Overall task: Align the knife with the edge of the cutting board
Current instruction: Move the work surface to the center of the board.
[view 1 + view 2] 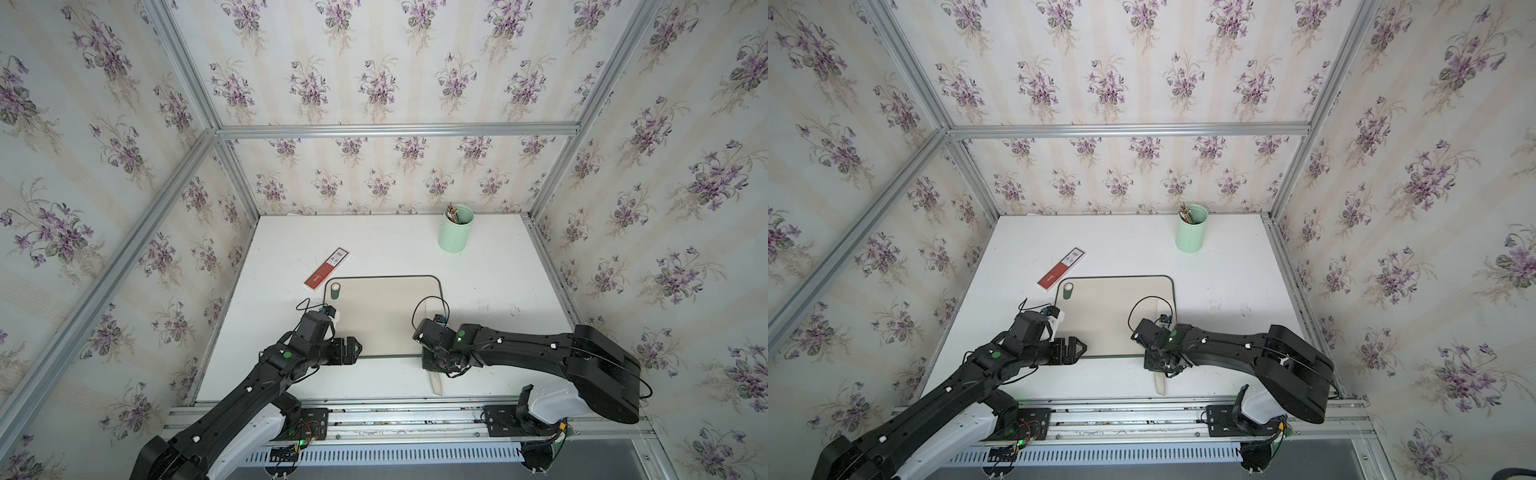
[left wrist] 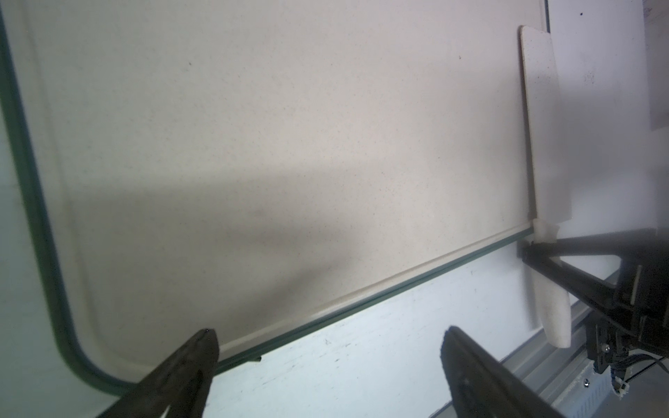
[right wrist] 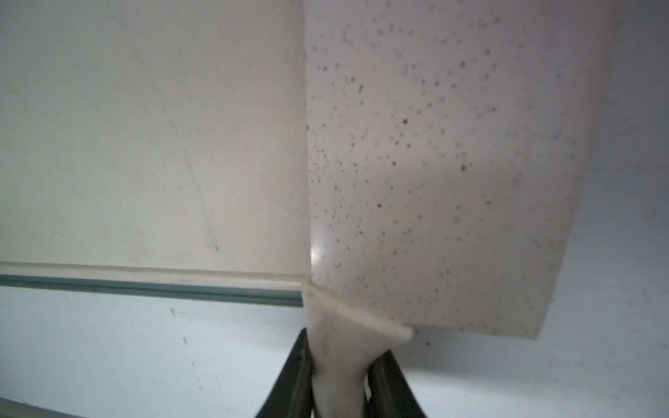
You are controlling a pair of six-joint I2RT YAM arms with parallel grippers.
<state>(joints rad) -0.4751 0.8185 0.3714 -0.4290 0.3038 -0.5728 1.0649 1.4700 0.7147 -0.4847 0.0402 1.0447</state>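
Cutting board (image 1: pixel 374 316) lies flat, centre of scene. Knife (image 3: pixel 434 163): blade overlaps the board's right edge, roughly parallel to it; handle projects past the near edge. Right gripper (image 3: pixel 342 365) clenched on the handle. Left gripper (image 2: pixel 325 343) spread, empty, at the near-left corner. Assessment: alignment nearly complete; release outstanding.

My white table (image 1: pixel 498 291) carries the cutting board (image 1: pixel 382 316), a red box (image 1: pixel 328 268) beside its holed corner, a green cup (image 1: pixel 456 235) beyond.
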